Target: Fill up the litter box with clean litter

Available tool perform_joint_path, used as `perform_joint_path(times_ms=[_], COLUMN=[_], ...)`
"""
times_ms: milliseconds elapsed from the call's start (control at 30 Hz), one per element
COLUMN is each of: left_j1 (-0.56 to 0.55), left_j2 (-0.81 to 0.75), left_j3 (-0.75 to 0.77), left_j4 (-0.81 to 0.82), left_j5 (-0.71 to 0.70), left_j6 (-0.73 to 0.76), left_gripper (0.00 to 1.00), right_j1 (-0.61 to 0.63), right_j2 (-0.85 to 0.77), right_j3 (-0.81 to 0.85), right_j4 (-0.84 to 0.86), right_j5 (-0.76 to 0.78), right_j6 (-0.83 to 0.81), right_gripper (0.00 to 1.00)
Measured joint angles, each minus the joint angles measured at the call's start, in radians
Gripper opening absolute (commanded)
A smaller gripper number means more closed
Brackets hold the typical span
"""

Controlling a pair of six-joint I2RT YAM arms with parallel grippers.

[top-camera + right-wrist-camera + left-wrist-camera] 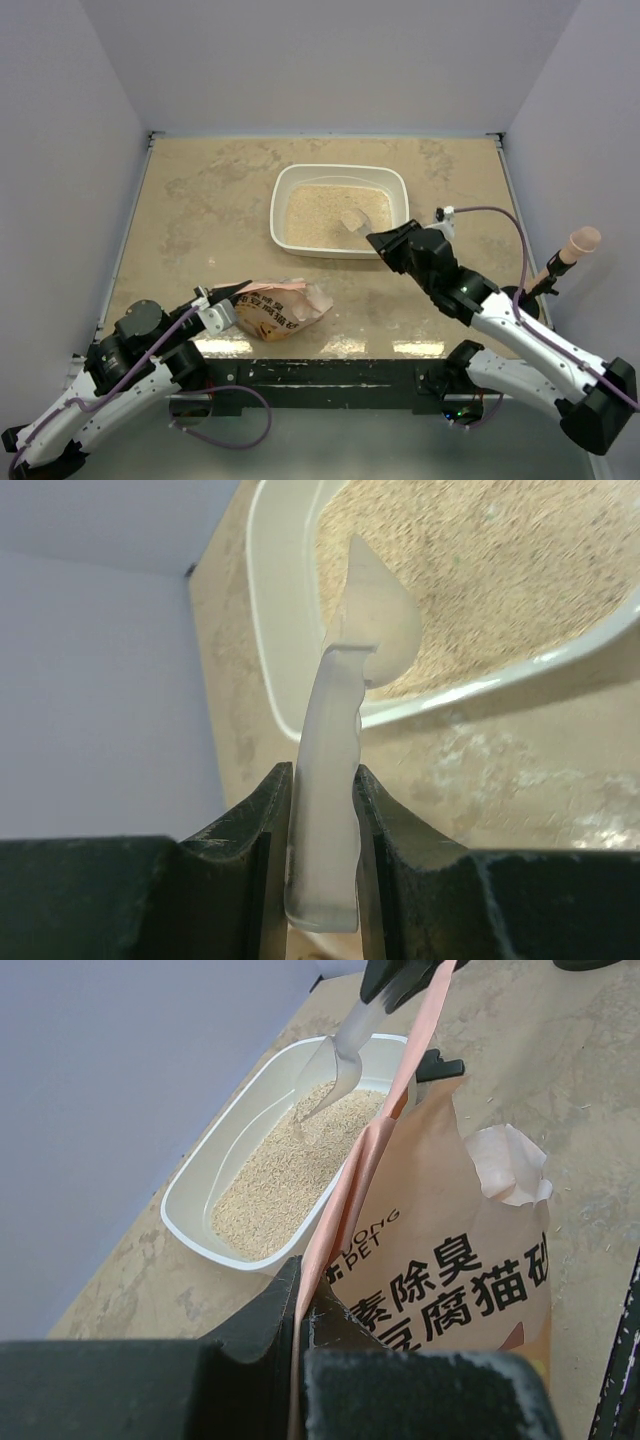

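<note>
Here right fingers (322,825) pinch scoop (352,680) over litter box (282,190); left fingers (305,1335) pinch bag (440,1270).

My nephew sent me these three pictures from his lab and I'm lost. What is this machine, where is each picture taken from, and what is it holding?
Two robot arms are bolted at a table's near edge. One picture looks down from above; the other two come from cameras on each wrist. On the table sits a white litter box holding pale litter. The left gripper is shut on the edge of an orange-pink bag. The right gripper holds a translucent scoop, its bowl over the litter.
</note>
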State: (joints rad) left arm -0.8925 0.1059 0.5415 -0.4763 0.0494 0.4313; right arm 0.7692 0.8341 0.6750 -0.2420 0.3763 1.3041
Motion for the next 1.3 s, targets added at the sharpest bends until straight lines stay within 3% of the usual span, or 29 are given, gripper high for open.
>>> perform_joint_path(times_ms=[133,400,533,567,800,1000,1300], left_j1=[0.0,0.0,0.0,0.0,0.0,0.0,0.0], left_j2=[-0.001,-0.003,-0.003,-0.003,-0.003,0.0,0.024], left_j3=[0.0,0.0,0.0,0.0,0.0,0.0,0.0], left_j4=[-0.001,-0.003,-0.003,-0.003,-0.003,-0.002,0.01], left_j5=[0.001,0.003,0.003,0.003,0.003,0.003,0.002], left_j6=[0.002,0.006,0.006,0.006,0.006,0.006,0.006], left_gripper=[0.0,0.0,0.0,0.0,0.0,0.0,0.0], right_j1=[-0.132,-0.207,-0.207,-0.207,-0.207,-0.207,-0.208], right_j2=[0.163,0.4,0.488,0.552,0.675,0.64,0.316], right_j3=[0.063,0.274,0.453,0.571,0.724,0.722,0.736], right_j4=[0.018,-0.012,-0.124,-0.176,-0.373,-0.481,-0.491], right_j5=[-0.097,-0.177,-0.175,-0.174,-0.175,-0.195,-0.4], right_j6=[-0.096,-0.359,-0.505,-0.586,-0.742,-0.794,-0.812], right_gripper=[0.0,0.0,0.0,0.0,0.0,0.0,0.0])
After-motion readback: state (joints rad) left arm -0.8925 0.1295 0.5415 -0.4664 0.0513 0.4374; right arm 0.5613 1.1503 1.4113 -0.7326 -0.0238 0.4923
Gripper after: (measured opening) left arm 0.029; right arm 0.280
